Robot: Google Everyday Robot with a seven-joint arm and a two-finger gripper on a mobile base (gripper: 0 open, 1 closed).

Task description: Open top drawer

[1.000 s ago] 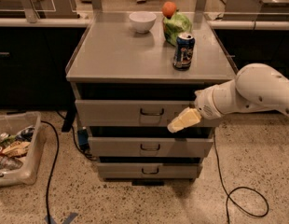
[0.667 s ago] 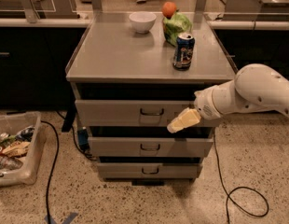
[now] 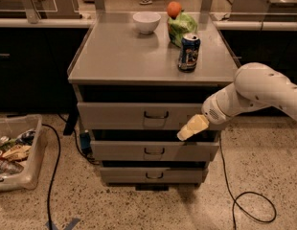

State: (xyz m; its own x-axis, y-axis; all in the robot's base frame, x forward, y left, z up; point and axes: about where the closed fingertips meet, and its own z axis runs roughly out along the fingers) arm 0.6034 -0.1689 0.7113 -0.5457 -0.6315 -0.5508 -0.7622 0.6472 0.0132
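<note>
bin: a clear plastic bin [image 3: 25,175] is sitting on the floor at the left, well apart from the cabinet; it is holding a jumble of wrappers and small packets
bowl: a white bowl [image 3: 146,21] is standing at the back of the grey surface [image 3: 119,56]; part of its inside is showing from this angle
can: a blue can [image 3: 188,51] is standing upright near the right front of the surface; a green bag [image 3: 184,27] is lying just behind it, with an orange [image 3: 174,8] beside the bag's far end
top drawer: the top drawer [image 3: 115,115] is sitting directly under the surface, the widest and tallest of three grey fronts; its flat face is carrying a small dark wire handle [image 3: 156,114] at centre; a dark gap is showing above it
lower drawers: the middle drawer [image 3: 124,151] and bottom drawer [image 3: 124,175] are sitting beneath, narrower and shallower
pincer: the cream pincer [image 3: 192,127] is hanging at the end of a white arm [image 3: 258,92] reaching in from the right; it is hovering before the top drawer's lower right part, right of the handle and apart from it; whether it is wide or narrow cannot be told
</note>
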